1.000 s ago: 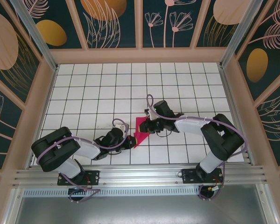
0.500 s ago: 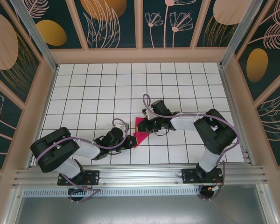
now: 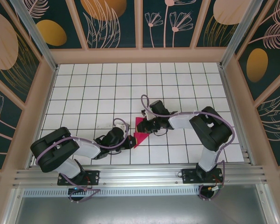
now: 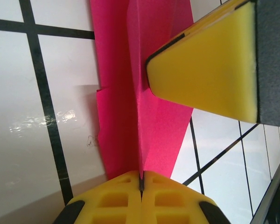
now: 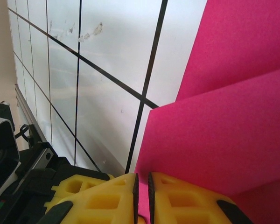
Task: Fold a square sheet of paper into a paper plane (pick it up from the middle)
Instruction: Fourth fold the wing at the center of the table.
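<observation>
**A:** What changed in that last second?

**B:** Mostly the right arm (image 3: 210, 133). Its elbow swung in from the 3 o'clock side, and the right hand (image 3: 147, 125) crept toward 9 o'clock along the pink paper sheet (image 3: 140, 137). The left hand (image 3: 129, 140) stayed where it was, at the sheet's 8 o'clock corner.

**A:** Where was the sheet?

**B:** On the white gridded worktop (image 3: 84, 93), a little toward 6 o'clock from its middle and between the two hands. It was already creased into narrow pointed flaps, and one layer stood up along a ridge.

**A:** And the grips?

**B:** Only the left was clamped on it. In the left wrist view the fingers met flush, with the crease running straight into their seam. In the right wrist view only a sliver showed between the fingers, with pink visible through it. A yellow fingertip (image 4: 205, 65), which I took to be the right hand's, lay against the flap just beside the ridge.

**A:** What did that mean for the plane?

**B:** I judged it mid-fold, with the left hand anchoring while the right drew its flap toward the centre crease. The dart wasn't finished. If the anchored corner slipped, the crease could go askew.
</observation>
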